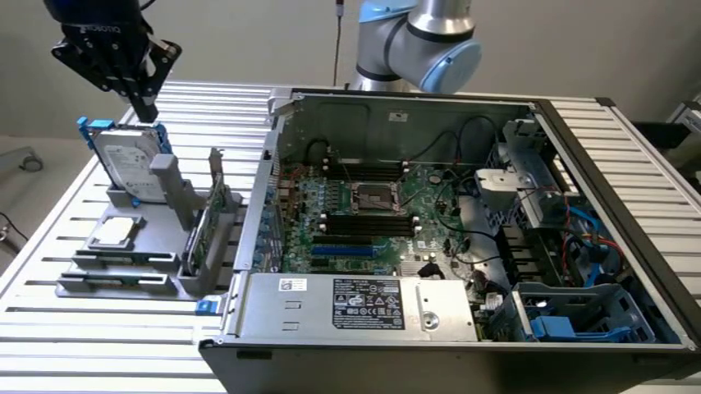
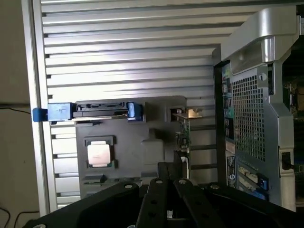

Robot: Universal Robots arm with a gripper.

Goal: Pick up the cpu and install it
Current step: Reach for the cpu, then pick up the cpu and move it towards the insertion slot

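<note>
At the upper left of the frame the gripper (image 1: 146,111) is black. The hard drive (image 1: 126,160) is silver with blue brackets (image 1: 85,125). The stand (image 1: 110,283) is grey and the cpu (image 1: 116,232) silver-grey. The table (image 1: 66,328) is pale and striped, the circuit board (image 1: 432,193) green.

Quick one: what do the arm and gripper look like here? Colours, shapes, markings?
Silver-grey tubular arm with pale blue joint caps. Black gripper of flat linkage bars tapering to narrow tips, white lettering on its body, unreadable. Wrist view: small silver screw heads on the bars.
</note>
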